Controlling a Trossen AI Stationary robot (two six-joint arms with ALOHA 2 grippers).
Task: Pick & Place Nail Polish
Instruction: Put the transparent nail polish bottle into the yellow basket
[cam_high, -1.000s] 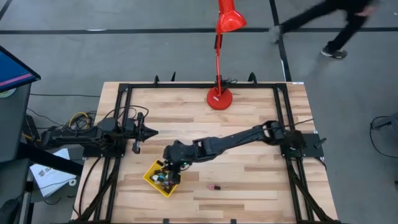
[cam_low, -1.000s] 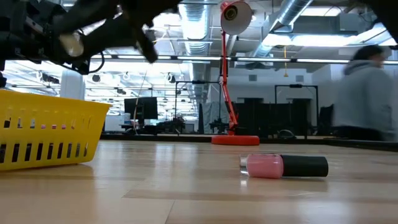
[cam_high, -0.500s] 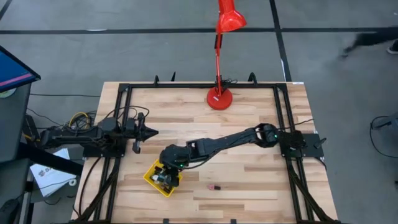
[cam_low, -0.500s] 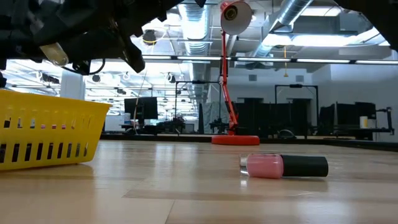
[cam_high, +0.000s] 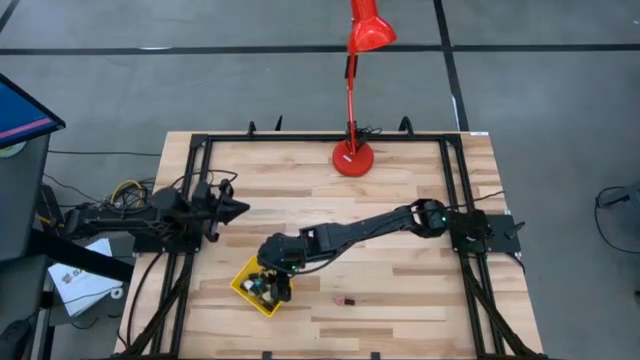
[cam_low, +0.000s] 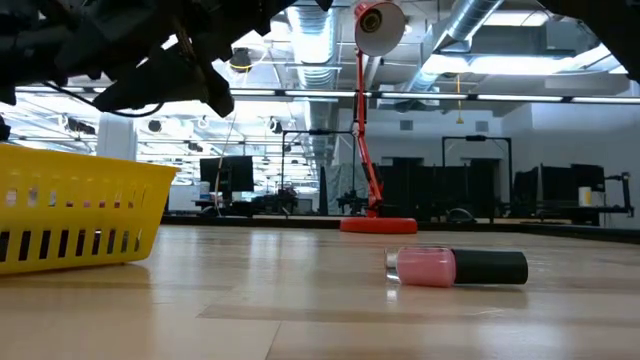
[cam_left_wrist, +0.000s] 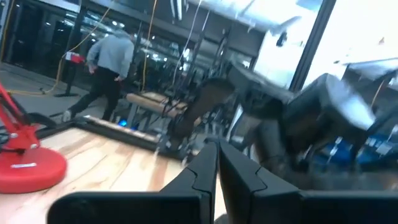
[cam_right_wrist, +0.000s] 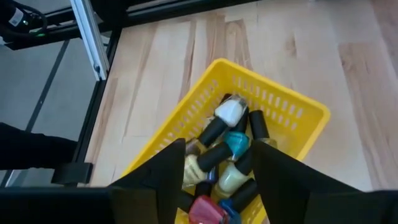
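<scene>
The right pincer (cam_right_wrist: 214, 180) is hovering with fingers spread above the yellow basket (cam_right_wrist: 305, 109), apparently releasing bottles; the left pincer (cam_left_wrist: 217, 165) is idling closed.

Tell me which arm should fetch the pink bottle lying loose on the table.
Right. Its gripper is over the yellow basket, near the bottle; the left gripper waits farther off, shut.

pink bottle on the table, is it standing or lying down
Lying down. The pink nail polish bottle rests on its side on the table, black cap pointing sideways, outside the yellow basket. The right claw is over the basket, not near it.
</scene>
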